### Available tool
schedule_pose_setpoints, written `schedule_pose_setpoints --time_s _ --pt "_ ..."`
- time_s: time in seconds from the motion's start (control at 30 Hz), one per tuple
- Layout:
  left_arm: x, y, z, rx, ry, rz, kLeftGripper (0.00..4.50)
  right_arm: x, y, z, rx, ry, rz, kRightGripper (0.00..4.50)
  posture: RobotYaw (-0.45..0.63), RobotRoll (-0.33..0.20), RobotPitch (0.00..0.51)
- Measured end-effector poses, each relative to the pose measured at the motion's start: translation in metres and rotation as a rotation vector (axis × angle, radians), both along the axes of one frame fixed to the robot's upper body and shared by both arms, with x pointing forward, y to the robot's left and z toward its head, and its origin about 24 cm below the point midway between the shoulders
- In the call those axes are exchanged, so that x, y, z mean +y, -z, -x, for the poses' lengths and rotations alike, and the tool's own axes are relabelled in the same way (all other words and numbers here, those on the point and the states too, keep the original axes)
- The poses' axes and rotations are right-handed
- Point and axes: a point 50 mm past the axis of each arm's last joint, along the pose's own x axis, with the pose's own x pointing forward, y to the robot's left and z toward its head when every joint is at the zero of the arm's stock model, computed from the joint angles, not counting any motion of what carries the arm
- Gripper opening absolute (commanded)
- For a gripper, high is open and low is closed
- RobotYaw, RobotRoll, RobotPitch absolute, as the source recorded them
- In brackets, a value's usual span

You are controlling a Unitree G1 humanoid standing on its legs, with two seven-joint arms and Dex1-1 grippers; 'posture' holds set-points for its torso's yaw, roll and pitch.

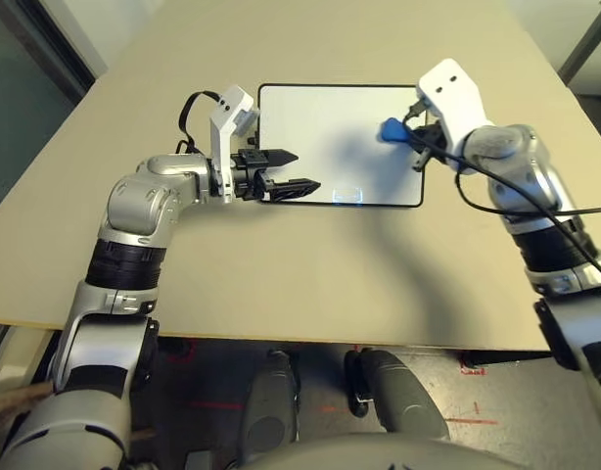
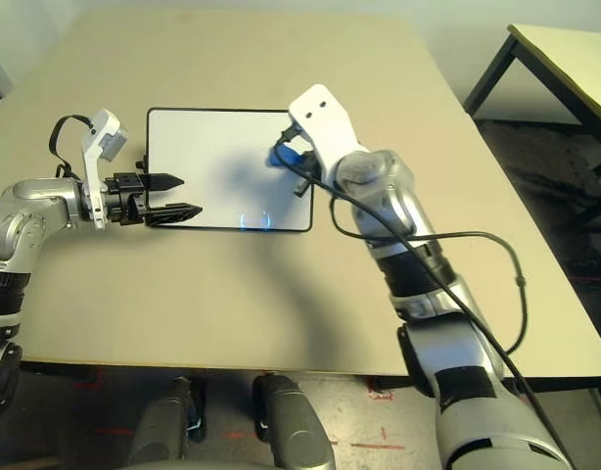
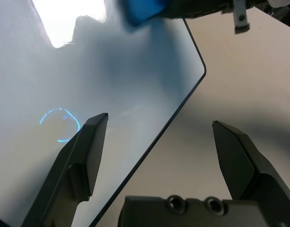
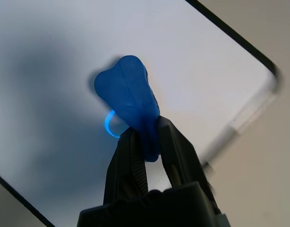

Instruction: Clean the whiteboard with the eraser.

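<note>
Left eye view: flat rectangular whiteboard w/ thin black frame [image 1: 320, 127] lies flat on the beige bench [image 1: 310, 274], long sides running across the robot's front. Small bright blue eraser block [image 1: 392, 130] sits over the board's right part, near its right short edge, clamped in the right gripper [image 1: 410, 135]; that gripper's two black fingers are pressed together on the eraser's near end, the rest of the block sticking out past the fingertips. Right wrist view confirms it: eraser [image 4: 131, 101] pinched between the fingers, hanging over the white surface, a short curved blue light reflection [image 4: 108, 126] on the board just beside it. Whether the eraser actually touches the board can't be told.

Left gripper [image 1: 299, 171] is at the board's left short edge, near its front-left corner, fingers well apart w/ nothing between them. One finger lies over the white surface, the other over the board's front edge. In left wrist view the fingers [image 3: 83, 156] straddle the black frame edge.

Faint blue light reflection shows on the board near its front long edge, between the two grippers.
</note>
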Motion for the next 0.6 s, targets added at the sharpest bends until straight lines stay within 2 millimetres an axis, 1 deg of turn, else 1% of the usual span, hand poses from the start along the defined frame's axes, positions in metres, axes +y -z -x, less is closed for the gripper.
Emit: schedule_pose_setpoints --time_s 0.23,0.37,0.5,0.6 --pt "0.001 0.001 0.0 0.0 -0.01 -0.002 4.5 0.029 -0.007 -0.008 -0.016 -0.081 -0.003 0.51 -0.11 0.0 0.133" --pt "0.001 0.001 0.0 0.0 -0.013 -0.002 4.5 0.045 -0.006 -0.008 -0.015 -0.123 -0.007 0.51 -0.11 0.0 0.135" --pt "0.001 0.001 0.0 0.0 -0.017 -0.003 4.5 0.051 -0.004 -0.008 -0.018 -0.151 0.004 0.51 -0.11 0.0 0.135" --pt "0.001 0.001 0.0 0.0 -0.017 -0.002 4.5 0.051 -0.004 -0.008 -0.023 -0.155 0.009 0.51 -0.12 0.0 0.135"
